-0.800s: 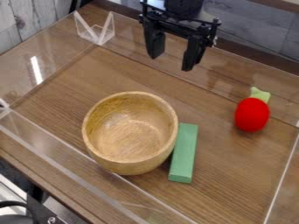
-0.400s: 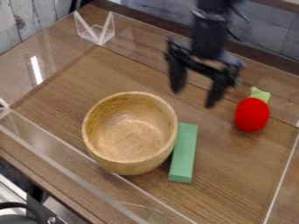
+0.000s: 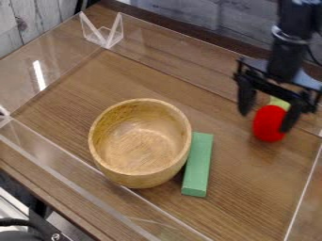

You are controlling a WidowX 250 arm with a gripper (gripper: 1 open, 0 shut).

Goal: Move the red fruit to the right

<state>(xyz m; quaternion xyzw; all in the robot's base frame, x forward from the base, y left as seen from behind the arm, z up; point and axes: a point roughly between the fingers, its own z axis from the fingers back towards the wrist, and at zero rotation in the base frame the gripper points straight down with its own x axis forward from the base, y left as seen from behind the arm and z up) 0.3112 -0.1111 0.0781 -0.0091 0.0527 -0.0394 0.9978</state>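
Wooden surface [image 3: 151,80], dark brown grain, walled by a clear plastic barrier [image 3: 38,151]; one of each.

One wooden bowl [image 3: 139,141], round, pale, nothing in it. Sits well to the left of the end effector and nearer the camera.

One green block [image 3: 199,164], flat and long, just beside the bowl's right rim, below-left of the end effector and apart from it.

One end effector [image 3: 272,104], black, pointing down at the right side of the surface. Its two fingers are spread wide, released, with nothing clamped.

One red fruit [image 3: 269,123], small, red, rounded like a strawberry; its leafy top is hidden by the end effector. It sits on the surface directly under the end effector, between the spread fingers. Cannot tell whether the fingers touch it. Nothing else stands close to it.
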